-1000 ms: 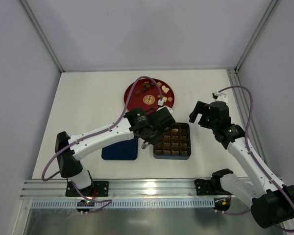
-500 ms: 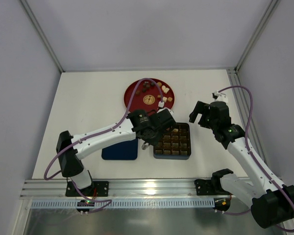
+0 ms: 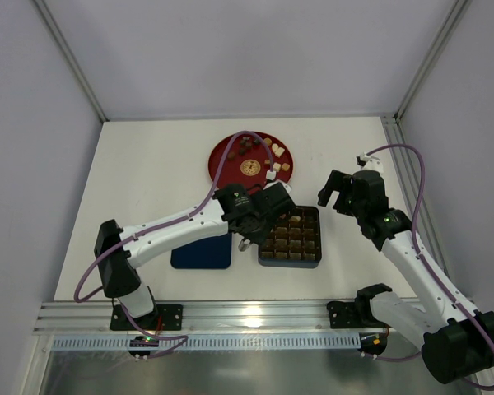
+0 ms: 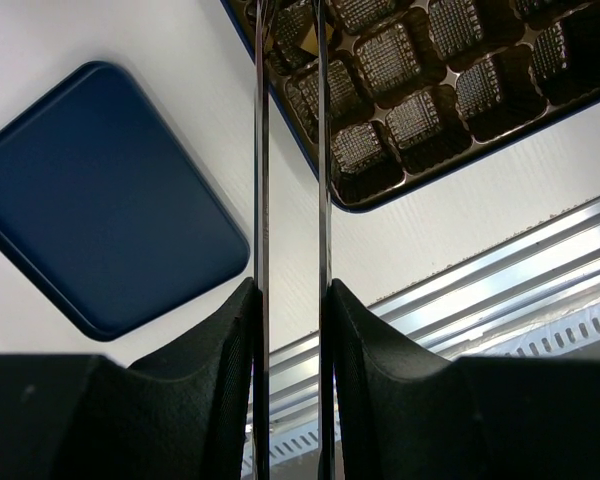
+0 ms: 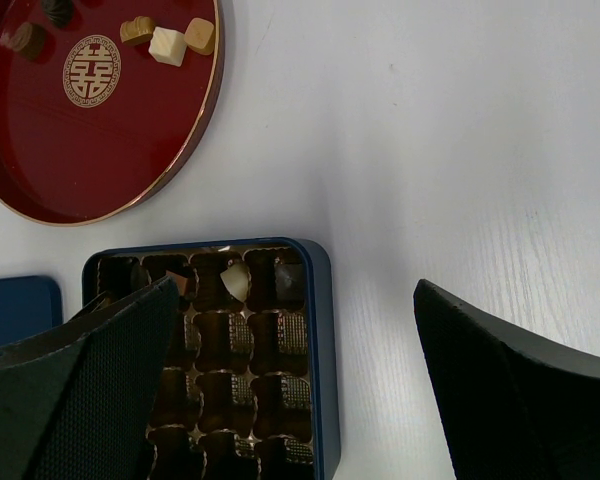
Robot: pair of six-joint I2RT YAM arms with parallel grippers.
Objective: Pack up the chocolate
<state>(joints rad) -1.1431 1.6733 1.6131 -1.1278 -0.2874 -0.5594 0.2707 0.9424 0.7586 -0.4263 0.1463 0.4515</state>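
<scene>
Several chocolates (image 3: 263, 151) lie on a round red plate (image 3: 230, 169), which also shows in the right wrist view (image 5: 40, 180). A few pieces, one of them white (image 5: 235, 280), sit in the far row of the dark compartment tray (image 3: 290, 262). My left gripper (image 3: 278, 206) hovers over the tray's far left corner. Its thin fingers (image 4: 261, 150) stand a narrow gap apart, their tips cut off by the frame, and I see nothing between them. My right gripper (image 3: 333, 200) is open and empty, above the table right of the tray's far edge (image 5: 320, 350).
The navy blue lid (image 3: 199, 253) lies flat just left of the tray, and it shows in the left wrist view (image 4: 100, 190). The aluminium rail (image 3: 247, 317) runs along the near table edge. White walls stand on the other three sides.
The left arm has barely moved. The right arm has not moved.
</scene>
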